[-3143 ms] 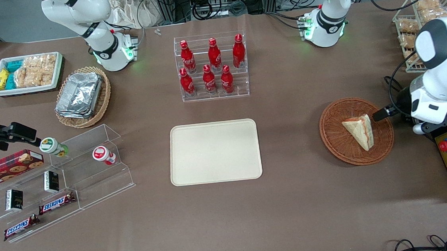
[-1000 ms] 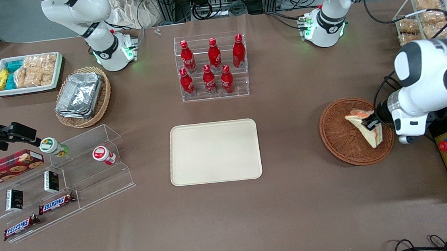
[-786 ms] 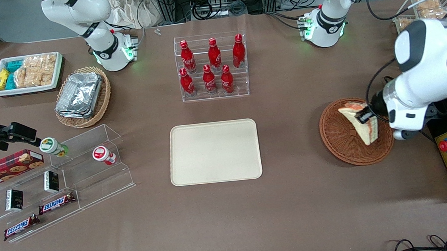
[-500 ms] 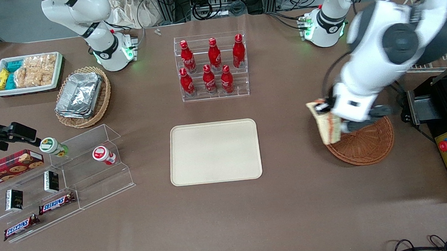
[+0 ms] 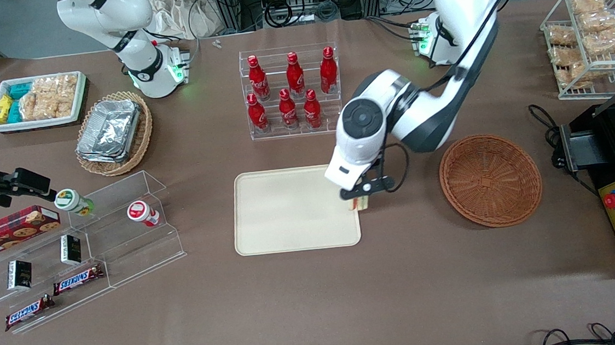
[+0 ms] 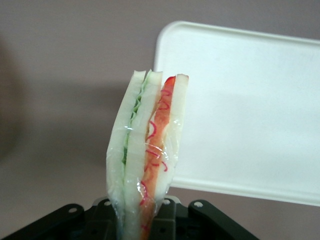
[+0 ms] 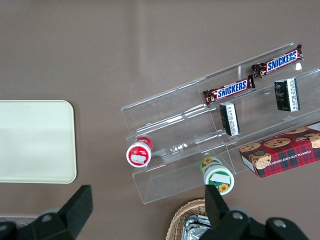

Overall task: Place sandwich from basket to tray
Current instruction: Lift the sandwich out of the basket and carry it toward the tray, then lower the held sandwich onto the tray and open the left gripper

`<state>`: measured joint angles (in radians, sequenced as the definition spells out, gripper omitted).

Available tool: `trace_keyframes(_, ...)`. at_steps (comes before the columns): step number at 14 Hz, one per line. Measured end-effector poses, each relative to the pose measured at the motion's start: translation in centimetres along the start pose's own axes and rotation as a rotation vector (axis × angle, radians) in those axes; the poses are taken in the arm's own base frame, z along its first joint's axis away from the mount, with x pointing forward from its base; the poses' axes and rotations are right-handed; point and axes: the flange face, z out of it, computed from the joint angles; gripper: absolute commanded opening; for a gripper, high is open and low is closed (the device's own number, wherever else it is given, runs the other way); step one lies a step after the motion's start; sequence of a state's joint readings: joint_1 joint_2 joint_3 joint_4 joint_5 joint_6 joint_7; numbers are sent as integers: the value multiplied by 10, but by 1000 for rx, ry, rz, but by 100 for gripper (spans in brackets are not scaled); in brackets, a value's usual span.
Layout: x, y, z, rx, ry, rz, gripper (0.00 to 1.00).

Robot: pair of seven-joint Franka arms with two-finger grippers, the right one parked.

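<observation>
The tray [image 5: 288, 209] lies flat on the brown counter [image 5: 415, 284], nearer the front camera than the rack of red bottles [image 5: 291, 91]. Its whole surface is bare except at the edge toward the working arm's end, where the arm reaches in. Open counter runs along the tray's near edge and on between the tray and the basket [image 5: 490, 180], which sits well apart from the tray toward the working arm's end with nothing in it. The stepped clear shelf [image 5: 120, 231] with snack bars and small jars stands toward the parked arm's end, with a strip of bare counter between it and the tray.

The claw [image 5: 360, 197] hangs over the tray's rim at the edge closest to the basket, roughly midway along that edge. It is clenched on the sandwich [image 5: 359, 203], which shows only as a small sliver under the black fingers in the front view. In the wrist view the sandwich [image 6: 145, 155] stands on edge in clear wrap, gripped at its lower end, its green and red filling layers facing the camera. It is held in the air, with a rounded corner of the tray [image 6: 240, 110] and bare counter below it.
</observation>
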<state>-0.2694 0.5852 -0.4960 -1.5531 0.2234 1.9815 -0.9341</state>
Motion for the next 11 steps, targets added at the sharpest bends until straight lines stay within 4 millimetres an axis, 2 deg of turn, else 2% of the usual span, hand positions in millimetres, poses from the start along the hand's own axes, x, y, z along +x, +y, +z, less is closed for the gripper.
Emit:
trace_keyframes(3, 2, 23, 49, 0, -5, 34, 0)
trace_keyframes(8, 10, 30, 86, -20, 7, 46, 0)
trace_keyframes(10, 12, 29, 101, 1, 24, 58, 25)
trace_keyframes(11, 13, 29, 106, 5, 25, 56, 61)
